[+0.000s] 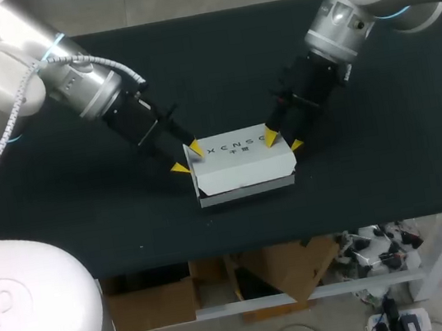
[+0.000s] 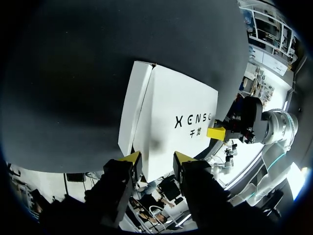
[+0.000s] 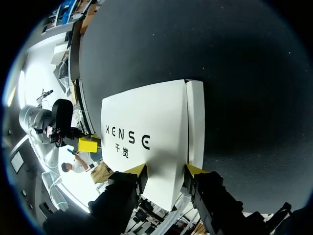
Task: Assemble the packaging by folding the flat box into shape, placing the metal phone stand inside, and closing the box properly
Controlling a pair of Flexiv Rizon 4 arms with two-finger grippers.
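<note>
A white box with dark print on its lid lies on the black table, assembled, its lid down. My left gripper stands open at the box's left end, one yellow tip on the lid's corner, the other just outside the side flap. In the left wrist view the box reaches in between the left gripper fingers. My right gripper is open astride the right end in the same way; in its own view the box lies ahead of the right gripper. No phone stand is in view.
The box sits near the table's front edge. Bare black table surface stretches behind the box and to both sides. Both arms come in slanting from the back corners.
</note>
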